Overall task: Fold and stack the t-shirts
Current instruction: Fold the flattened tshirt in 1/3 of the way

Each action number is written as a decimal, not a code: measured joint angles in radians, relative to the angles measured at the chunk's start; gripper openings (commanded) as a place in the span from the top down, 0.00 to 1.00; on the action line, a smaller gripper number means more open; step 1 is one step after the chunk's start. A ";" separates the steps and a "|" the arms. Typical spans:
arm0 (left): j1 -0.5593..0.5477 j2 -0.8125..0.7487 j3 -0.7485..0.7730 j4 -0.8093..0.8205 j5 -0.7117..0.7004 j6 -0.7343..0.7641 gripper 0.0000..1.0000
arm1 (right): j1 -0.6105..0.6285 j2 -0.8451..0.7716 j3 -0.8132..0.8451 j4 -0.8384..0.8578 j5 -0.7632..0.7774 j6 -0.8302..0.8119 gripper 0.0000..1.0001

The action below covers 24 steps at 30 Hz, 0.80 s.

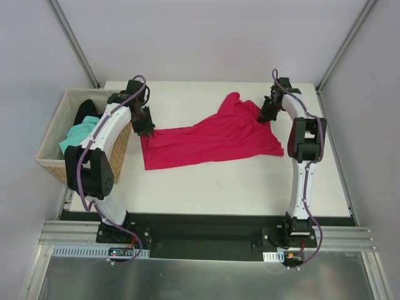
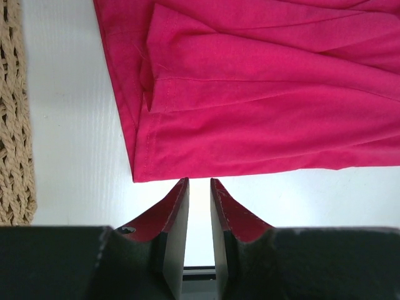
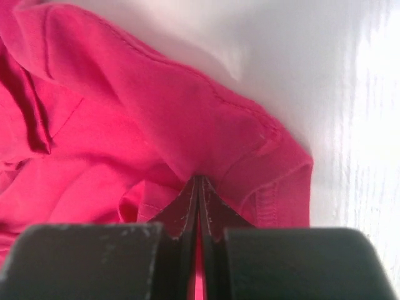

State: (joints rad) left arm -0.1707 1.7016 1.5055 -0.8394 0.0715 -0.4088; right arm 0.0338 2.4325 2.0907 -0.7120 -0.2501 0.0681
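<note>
The crimson t-shirt [image 1: 215, 139] lies rumpled across the white table, partly spread, bunched at its far right. My right gripper [image 1: 265, 112] is shut on a fold of it near a hemmed edge [image 3: 200, 178]. My left gripper [image 1: 145, 128] is open and empty just off the shirt's near-left corner [image 2: 199, 181]; the hem corner [image 2: 140, 172] lies right in front of the fingertips. The mint-green t-shirt [image 1: 78, 134] and the black t-shirt [image 1: 86, 109] lie in the wicker basket.
The tan wicker basket [image 1: 53, 164] stands at the table's left edge; its woven wall shows in the left wrist view [image 2: 14, 125]. Metal frame posts rise at both far corners. Bare white table [image 1: 237, 184] lies in front of the shirt.
</note>
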 measured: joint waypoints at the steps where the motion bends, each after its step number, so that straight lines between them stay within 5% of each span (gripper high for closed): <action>1: 0.000 -0.001 0.000 -0.003 0.000 0.000 0.80 | -0.006 -0.014 -0.028 0.023 -0.003 0.013 0.99; 24: 0.000 -0.106 -0.115 -0.010 -0.007 -0.010 0.81 | -0.085 -0.237 -0.391 0.157 0.131 0.146 0.99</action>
State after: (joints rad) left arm -0.1707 1.5959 1.3903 -0.8490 0.0647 -0.4187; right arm -0.0509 2.1956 1.7000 -0.5552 -0.1192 0.2142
